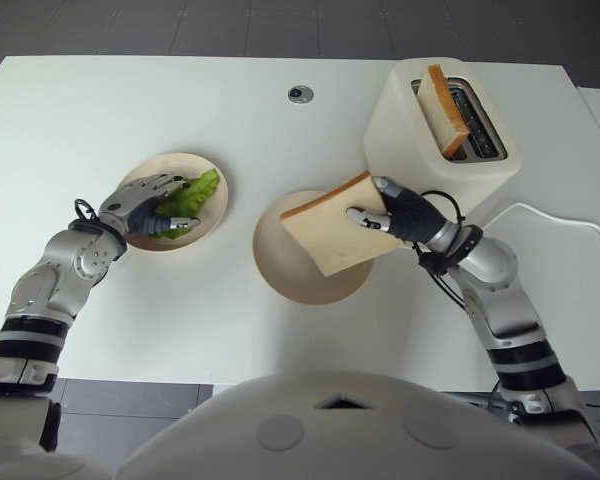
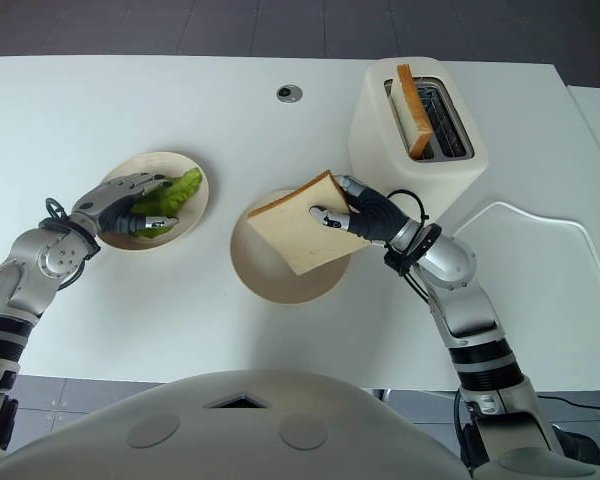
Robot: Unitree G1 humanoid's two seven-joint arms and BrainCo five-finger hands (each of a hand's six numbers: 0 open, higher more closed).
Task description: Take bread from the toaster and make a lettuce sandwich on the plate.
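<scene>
My right hand [image 1: 400, 212] is clamped on the bread slice [image 1: 330, 238], tilted over the plate [image 1: 280, 272] — I'd level it, lower it centred, then release; left hand [image 1: 143, 207] is open at the lettuce [image 1: 196, 192].

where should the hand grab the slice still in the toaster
Grip the slice by its upper part, which stands upright, clear of the toaster top. Come straight down from above and pinch its two broad faces; the empty slot beside it leaves room for fingers on that side.
</scene>
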